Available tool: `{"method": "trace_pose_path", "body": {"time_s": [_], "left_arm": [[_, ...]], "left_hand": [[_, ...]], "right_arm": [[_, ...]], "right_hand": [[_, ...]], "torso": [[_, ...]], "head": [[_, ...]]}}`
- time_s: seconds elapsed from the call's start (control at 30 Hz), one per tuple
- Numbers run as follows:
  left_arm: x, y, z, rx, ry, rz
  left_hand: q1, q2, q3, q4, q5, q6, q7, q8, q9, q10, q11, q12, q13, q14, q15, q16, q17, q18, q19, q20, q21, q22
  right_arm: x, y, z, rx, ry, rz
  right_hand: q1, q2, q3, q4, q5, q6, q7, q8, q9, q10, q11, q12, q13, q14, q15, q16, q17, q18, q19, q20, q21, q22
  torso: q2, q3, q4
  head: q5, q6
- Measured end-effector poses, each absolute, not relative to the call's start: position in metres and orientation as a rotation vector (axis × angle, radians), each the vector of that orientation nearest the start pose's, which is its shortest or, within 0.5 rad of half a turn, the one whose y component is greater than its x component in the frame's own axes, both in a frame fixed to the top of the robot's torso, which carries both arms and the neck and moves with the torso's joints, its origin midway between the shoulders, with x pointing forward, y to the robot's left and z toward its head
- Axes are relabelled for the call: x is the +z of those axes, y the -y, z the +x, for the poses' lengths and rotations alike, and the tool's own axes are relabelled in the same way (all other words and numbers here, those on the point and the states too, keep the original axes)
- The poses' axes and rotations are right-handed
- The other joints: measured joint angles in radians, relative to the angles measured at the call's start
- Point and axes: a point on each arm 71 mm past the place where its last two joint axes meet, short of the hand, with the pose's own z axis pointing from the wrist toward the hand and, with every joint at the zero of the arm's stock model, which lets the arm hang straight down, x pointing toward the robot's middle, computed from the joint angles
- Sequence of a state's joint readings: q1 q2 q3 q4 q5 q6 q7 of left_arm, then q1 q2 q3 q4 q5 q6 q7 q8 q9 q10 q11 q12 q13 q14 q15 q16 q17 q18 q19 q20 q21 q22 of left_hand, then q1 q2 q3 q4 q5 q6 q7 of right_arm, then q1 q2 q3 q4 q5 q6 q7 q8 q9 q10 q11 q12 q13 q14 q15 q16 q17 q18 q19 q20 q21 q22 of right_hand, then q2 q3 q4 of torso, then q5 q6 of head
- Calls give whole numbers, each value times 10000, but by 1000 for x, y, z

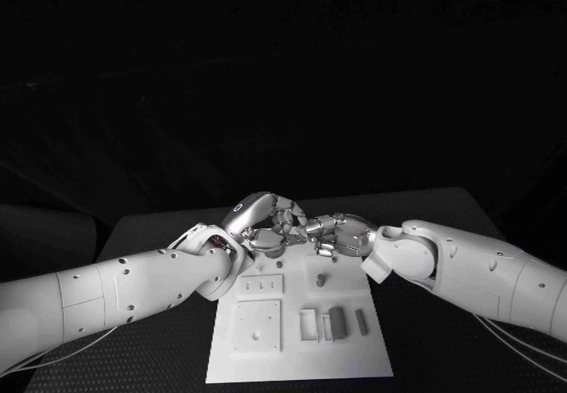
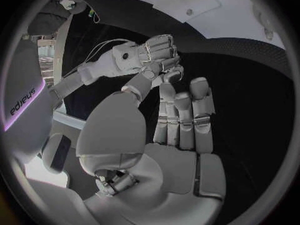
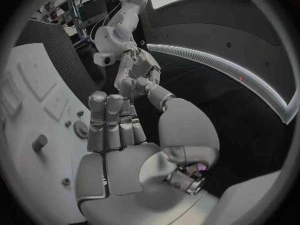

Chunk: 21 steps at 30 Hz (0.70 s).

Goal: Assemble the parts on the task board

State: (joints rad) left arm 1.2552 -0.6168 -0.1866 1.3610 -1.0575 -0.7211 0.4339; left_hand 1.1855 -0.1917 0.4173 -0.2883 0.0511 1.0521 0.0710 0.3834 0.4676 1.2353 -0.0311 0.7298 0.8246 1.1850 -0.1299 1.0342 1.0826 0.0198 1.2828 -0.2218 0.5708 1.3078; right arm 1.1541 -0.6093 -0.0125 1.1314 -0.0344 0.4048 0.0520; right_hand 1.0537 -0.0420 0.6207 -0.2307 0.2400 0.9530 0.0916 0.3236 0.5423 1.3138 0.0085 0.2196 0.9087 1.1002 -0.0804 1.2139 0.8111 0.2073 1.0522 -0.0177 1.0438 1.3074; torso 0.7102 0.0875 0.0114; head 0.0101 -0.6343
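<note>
Parts, small grey rigid blocks (image 1: 339,320), lie near the white flat task board's (image 1: 296,360) near edge; you see both robot hands, left (image 1: 262,219) and right (image 1: 333,232), meeting over its far edge. Wrist views: left robot hand (image 2: 178,120) and right (image 3: 115,125) show straight fingers, nothing held. Pinch each light, probably slippery block across its long sides.

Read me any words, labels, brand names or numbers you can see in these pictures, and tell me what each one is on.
"sharpa", or close to it: pale, sideways lettering on the dark panel with a glowing edge, in the left wrist view; the letters are distorted, so the reading is uncertain.
Task board, parts and arms: no legible text.
</note>
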Motion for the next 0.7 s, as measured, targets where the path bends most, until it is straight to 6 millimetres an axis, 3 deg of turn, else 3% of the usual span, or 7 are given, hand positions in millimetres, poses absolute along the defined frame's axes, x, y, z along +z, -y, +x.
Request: {"method": "trace_pose_path", "body": {"time_s": [0.47, 0.7], "left_arm": [[-180, -128, 490, -11178, -12350, 1174], [-181, -128, 490, -11197, -12431, 1152]], "left_hand": [[-251, 610, 137, 15, -18, 68, -3, -81, 96, -29, -31, 90, -9, -96, -95, 329, -416, -2, -108, -106, 207, -2], [-543, 1061, 186, 23, -19, 64, -5, -159, 150, -109, -89, 139, -9, -247, -64, 534, -611, -1, -198, -122, 304, -3]], "right_arm": [[-231, 168, 520, 18344, -20780, 10178], [-232, 170, 523, 18266, -20815, 10090]], "right_hand": [[-42, 42, -16, -15, -10, 0, 0, 0, 1, -6, 1, -38, -9, -3, -3, -38, 0, 21, -36, 36, 0, 7], [-43, 42, -29, -29, 9, 0, 0, 1, 0, -8, 1, -38, -20, -3, -4, -38, 0, 31, -35, 36, 0, 6]], "torso": [[0, -3, -3], [0, -2, -2]], "head": [[23, -22], [33, -23]]}}
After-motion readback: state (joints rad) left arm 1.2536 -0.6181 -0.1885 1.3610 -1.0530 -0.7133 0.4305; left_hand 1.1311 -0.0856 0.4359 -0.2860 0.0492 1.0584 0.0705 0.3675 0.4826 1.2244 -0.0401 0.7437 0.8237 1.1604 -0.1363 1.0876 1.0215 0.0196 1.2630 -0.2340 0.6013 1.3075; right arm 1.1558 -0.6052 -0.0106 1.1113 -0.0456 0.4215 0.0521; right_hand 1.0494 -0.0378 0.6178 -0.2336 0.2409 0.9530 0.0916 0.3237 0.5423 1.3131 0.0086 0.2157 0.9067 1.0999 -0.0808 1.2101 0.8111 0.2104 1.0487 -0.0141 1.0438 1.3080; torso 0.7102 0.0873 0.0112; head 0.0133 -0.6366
